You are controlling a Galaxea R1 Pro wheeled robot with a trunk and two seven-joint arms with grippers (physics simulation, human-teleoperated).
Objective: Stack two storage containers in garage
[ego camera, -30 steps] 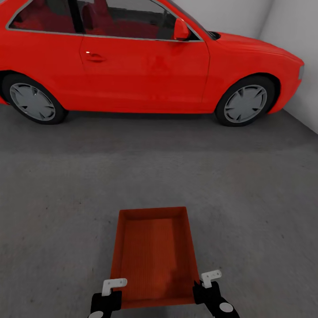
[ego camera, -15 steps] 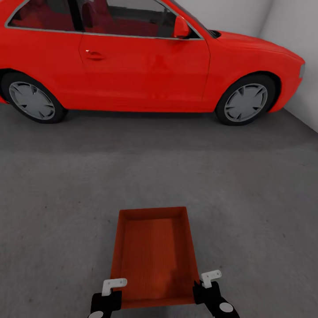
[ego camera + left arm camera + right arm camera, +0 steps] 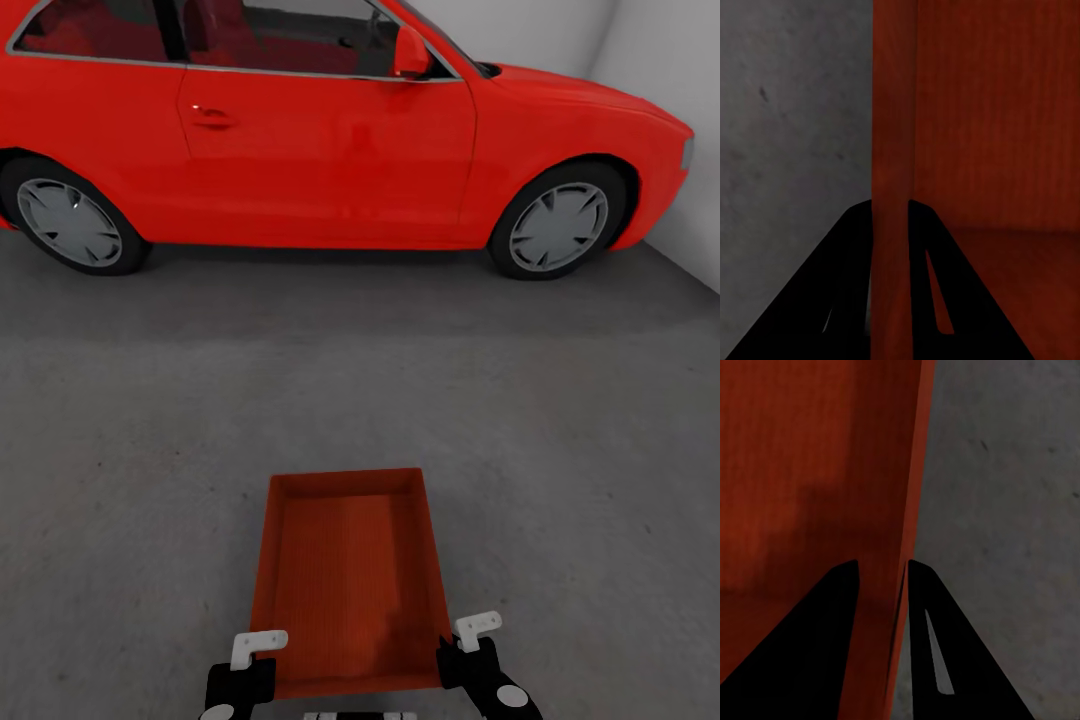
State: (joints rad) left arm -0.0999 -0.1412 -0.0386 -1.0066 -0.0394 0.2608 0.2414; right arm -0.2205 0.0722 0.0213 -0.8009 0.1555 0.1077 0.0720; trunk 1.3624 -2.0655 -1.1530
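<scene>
One orange-red open-topped storage container (image 3: 345, 580) is in front of me over the dark grey concrete floor (image 3: 560, 430) of the garage. My left gripper (image 3: 247, 662) is shut on its left side wall near the close corner. My right gripper (image 3: 458, 650) is shut on the right side wall. In the left wrist view the thin wall (image 3: 894, 112) runs between the black fingers of the left gripper (image 3: 891, 217). In the right wrist view the wall (image 3: 909, 472) is likewise pinched by the right gripper (image 3: 881, 574). The container is empty, with a ribbed base.
A large glossy red car (image 3: 330, 130) stands side-on across the far end. A white wall (image 3: 665, 50) closes the right side. Open concrete lies between the car and the container, and to either side of it.
The car has slid slightly up in the picture, so the camera has shifted. The container and both grippers keep the same place in the view.
</scene>
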